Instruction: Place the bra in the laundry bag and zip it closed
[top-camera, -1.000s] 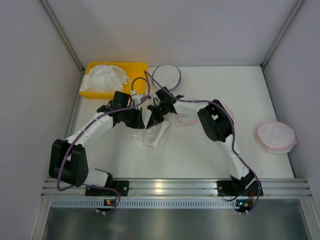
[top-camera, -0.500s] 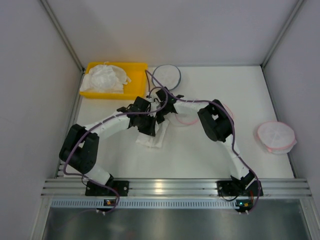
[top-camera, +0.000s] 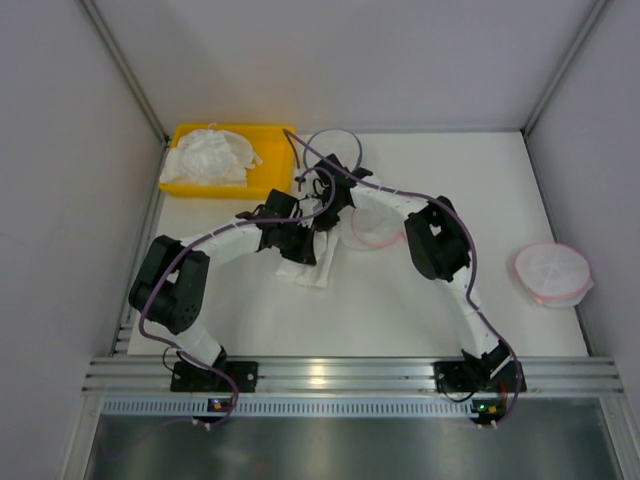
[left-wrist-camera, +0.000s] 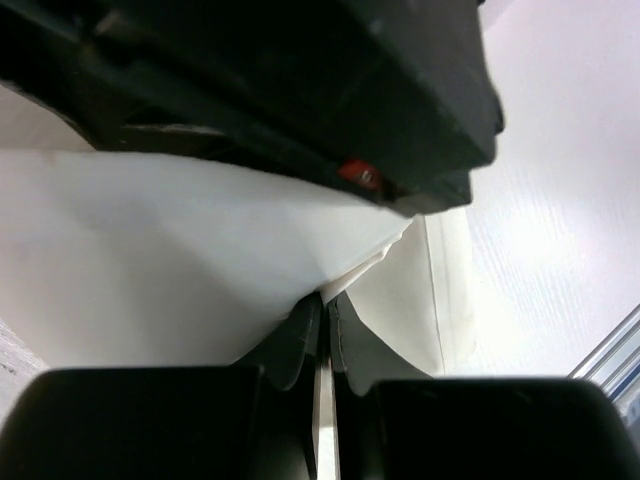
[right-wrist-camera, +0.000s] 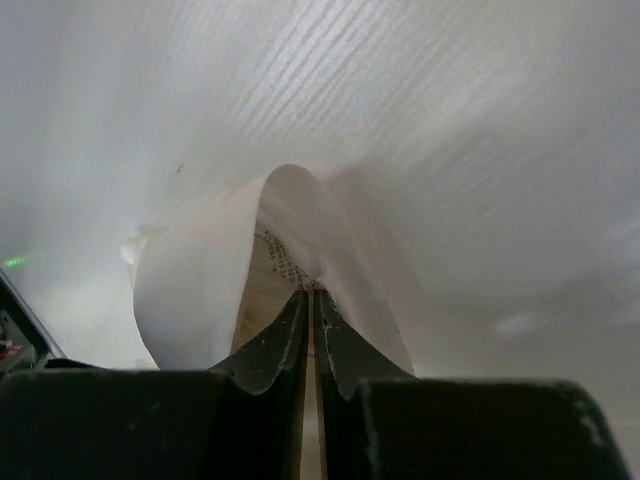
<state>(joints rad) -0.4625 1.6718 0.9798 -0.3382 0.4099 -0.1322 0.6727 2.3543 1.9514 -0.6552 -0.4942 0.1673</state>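
Right now your left gripper (left-wrist-camera: 322, 310) and right gripper (right-wrist-camera: 312, 300) are each clenched on a fold of the bra (top-camera: 308, 268), which sits mid-table just beside the pink-rimmed laundry bag (top-camera: 378, 238) that your right arm partly covers, with a dark-rimmed mesh bag (top-camera: 335, 148) and a yellow bin (top-camera: 215, 190) behind.

Counted on the surface (top-camera: 400, 320) before me: one white bra (top-camera: 305, 268); three round mesh bags, namely a pink-rimmed bag (top-camera: 375, 232), a second pink-rimmed bag (top-camera: 552, 272) and a dark-rimmed bag (top-camera: 340, 148); one yellow bin (top-camera: 265, 182) holding one heap of white fabric (top-camera: 210, 155).
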